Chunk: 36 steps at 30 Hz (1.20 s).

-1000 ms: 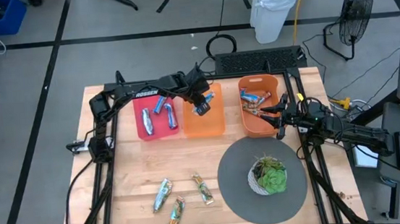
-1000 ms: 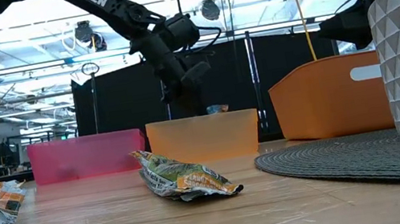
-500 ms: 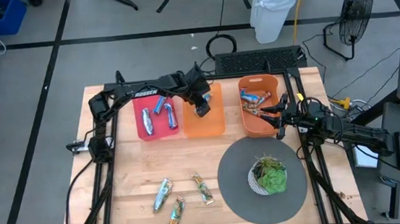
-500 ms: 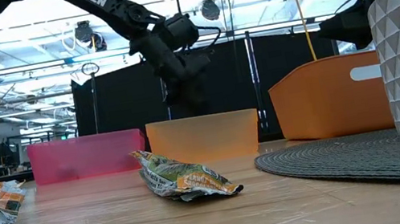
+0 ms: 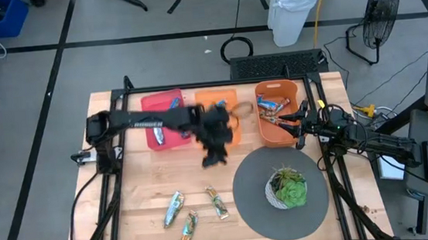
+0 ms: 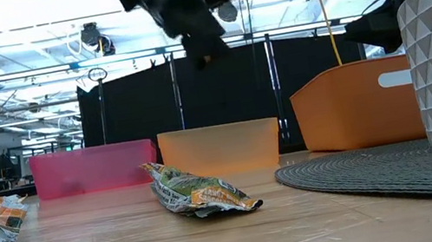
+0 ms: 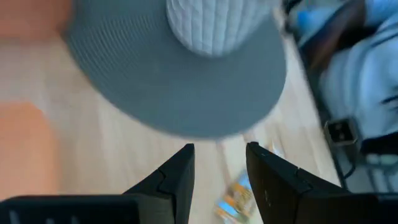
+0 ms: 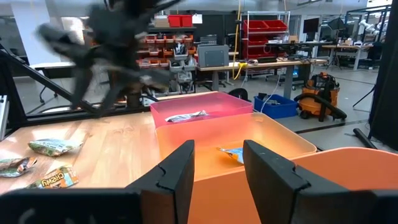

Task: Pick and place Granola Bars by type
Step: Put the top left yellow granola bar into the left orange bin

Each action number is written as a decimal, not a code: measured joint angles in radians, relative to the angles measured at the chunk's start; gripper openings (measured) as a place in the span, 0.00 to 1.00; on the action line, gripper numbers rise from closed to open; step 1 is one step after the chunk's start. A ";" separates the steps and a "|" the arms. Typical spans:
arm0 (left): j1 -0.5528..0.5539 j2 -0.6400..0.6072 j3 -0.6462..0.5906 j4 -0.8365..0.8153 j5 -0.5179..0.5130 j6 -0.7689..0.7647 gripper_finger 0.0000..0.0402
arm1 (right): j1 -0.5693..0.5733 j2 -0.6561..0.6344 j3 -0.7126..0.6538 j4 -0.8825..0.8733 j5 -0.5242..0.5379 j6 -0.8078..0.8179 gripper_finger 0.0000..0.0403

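Overhead, the left pincer (image 5: pixel 215 152) hangs open and empty above the wooden surface (image 5: pixel 142 184), just in front of the light orange bin (image 5: pixel 218 127). Three granola bars (image 5: pixel 193 213) lie loose near the front edge; others sit in the pink bin (image 5: pixel 161 136) and the orange bin (image 5: pixel 277 114), where the right pincer (image 5: pixel 299 132) rests open.

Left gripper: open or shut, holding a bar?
Open and empty. In the left wrist view the left gripper has a clear gap between its fingers, with a bar lying on the table showing through. It sits above the table in front of the light orange bin.
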 joint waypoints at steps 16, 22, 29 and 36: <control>-0.590 -0.011 0.000 -0.276 -0.634 -0.838 0.37 | 0.000 0.003 0.000 0.003 0.000 0.000 0.32; -0.730 -0.011 -0.019 -0.325 -0.828 -1.108 0.37 | 0.000 0.003 0.000 0.003 0.000 0.000 0.32; -0.806 -0.010 -0.043 -0.482 -0.813 -1.493 0.37 | 0.000 0.003 0.000 0.003 0.000 0.000 0.32; -0.841 -0.010 -0.162 -0.496 -0.667 -1.727 0.37 | 0.000 0.003 0.000 0.003 0.000 0.000 0.32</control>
